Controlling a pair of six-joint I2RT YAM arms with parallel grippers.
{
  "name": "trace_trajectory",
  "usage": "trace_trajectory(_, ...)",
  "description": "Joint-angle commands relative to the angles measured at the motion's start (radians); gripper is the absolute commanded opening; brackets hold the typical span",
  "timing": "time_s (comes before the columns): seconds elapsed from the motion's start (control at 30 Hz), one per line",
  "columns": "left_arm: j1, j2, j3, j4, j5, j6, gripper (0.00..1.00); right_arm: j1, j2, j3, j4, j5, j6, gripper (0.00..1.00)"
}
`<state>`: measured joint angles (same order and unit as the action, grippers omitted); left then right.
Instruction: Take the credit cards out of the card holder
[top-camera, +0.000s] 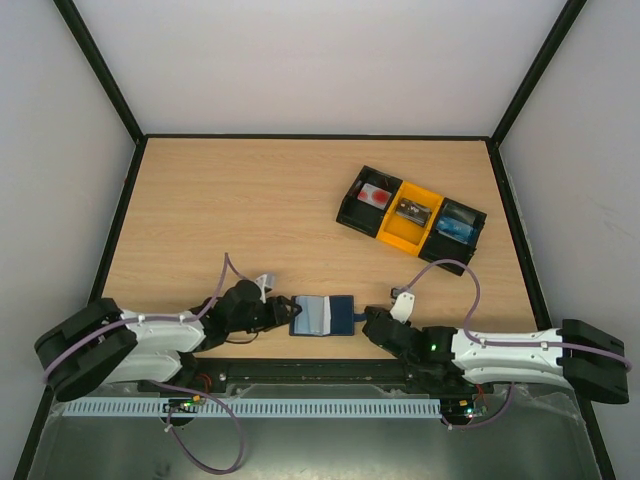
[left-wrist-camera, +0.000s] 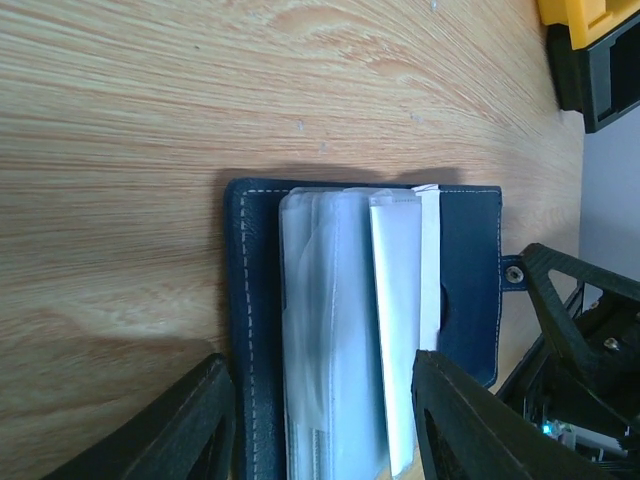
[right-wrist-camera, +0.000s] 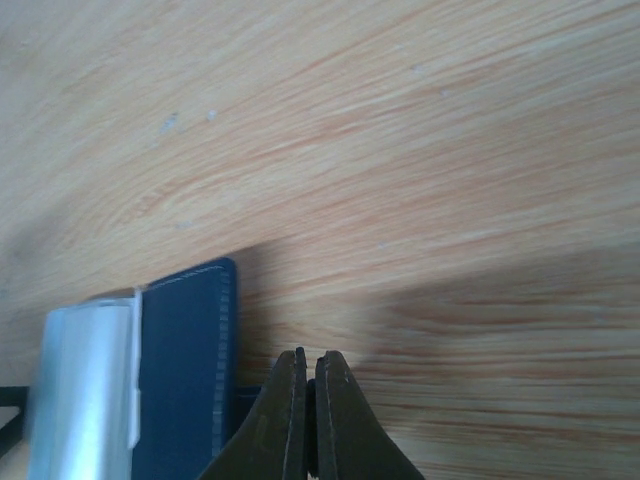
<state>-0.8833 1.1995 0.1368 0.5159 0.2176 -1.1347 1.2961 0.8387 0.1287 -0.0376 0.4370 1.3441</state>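
Note:
The card holder (top-camera: 322, 315) lies open and flat near the table's front edge, navy with pale pockets (left-wrist-camera: 335, 340) facing up. A white edge (left-wrist-camera: 429, 265) shows in the right pocket; whether it is a card I cannot tell. My left gripper (left-wrist-camera: 325, 430) is open at the holder's left end, its fingers astride the pockets. My right gripper (right-wrist-camera: 308, 365) is shut on the holder's little closing tab (right-wrist-camera: 250, 392) at the right end. Two credit cards lie in the tray: a pinkish-white one with a red spot (top-camera: 375, 196) and a black one (top-camera: 412, 210).
The black-and-yellow three-compartment tray (top-camera: 350, 212) stands at the back right, with a bluish item (top-camera: 459, 228) in its right compartment. Its corner (left-wrist-camera: 600, 80) shows in the left wrist view. A black rail (top-camera: 320, 372) runs along the front edge.

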Motion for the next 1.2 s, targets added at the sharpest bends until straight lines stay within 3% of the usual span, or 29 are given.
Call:
trace_trajectory(0.0,-0.026,0.049,0.021,0.004,-0.024,-0.011,0.52,-0.004,0.043,-0.018,-0.062,0.045,0.076,0.02)
trace_trajectory(0.27,-0.05,0.064,0.024,0.094,0.029,-0.046,0.44,-0.003,0.048,-0.019,-0.047,0.049,0.067,0.02)
trace_trajectory(0.63,-0.071,-0.038,0.02,0.172,0.048,-0.049,0.42,-0.003,0.061,-0.024,-0.022,0.044,0.064,0.02)
trace_trajectory(0.97,-0.08,0.067,0.013,0.272,0.052,-0.004,0.4,-0.003,0.082,-0.023,0.0,0.038,0.059,0.02)
trace_trajectory(1.17,-0.082,0.125,0.019,0.303,0.059,0.007,0.31,-0.003,0.082,-0.022,0.005,0.037,0.058,0.02)
